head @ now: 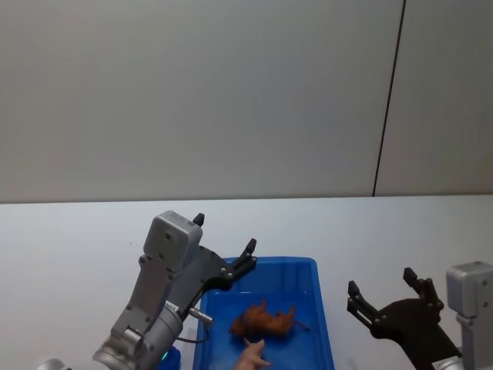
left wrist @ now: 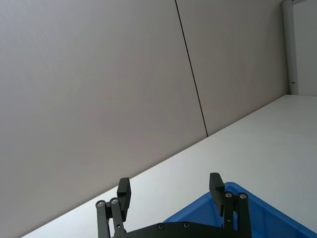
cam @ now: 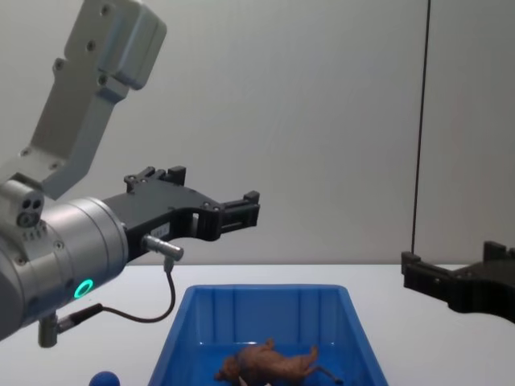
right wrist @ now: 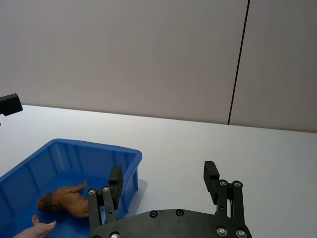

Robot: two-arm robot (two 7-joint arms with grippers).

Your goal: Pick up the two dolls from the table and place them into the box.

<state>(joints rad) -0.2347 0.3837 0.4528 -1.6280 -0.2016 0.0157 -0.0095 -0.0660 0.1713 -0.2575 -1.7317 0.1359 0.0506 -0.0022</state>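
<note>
Pale grey wall (head: 192, 92) filled the background, split by one thin dark vertical seam (head: 387, 100) toward the right, and the white surface (head: 77, 239) met it along its far edge. Well short of that edge, about midway between left and right, stood the blue box (head: 285, 271), its long sides running away from the robot and its faintly ribbed walls sloping inward. Both dolls lay inside it. The brown doll (head: 266, 320) rested on its side on the box floor, roughly central, with its legs stretched out. The pink doll (head: 252, 356) lay just beside it on the side nearer the robot, partly cut off by the picture's lower edge; whether the two touched could not be told. The left claw (head: 225, 233) hung raised above the box's far left corner, its black fingers spread wide with nothing between them, pointing toward the wall. From the chest view it sat clearly higher than the box rim, and a green light ring (cam: 83, 288) glowed on the silver arm behind it. The right claw (head: 381, 281) hovered to the right of the box, apart from its wall and over bare surface, fingers likewise spread and empty.
</note>
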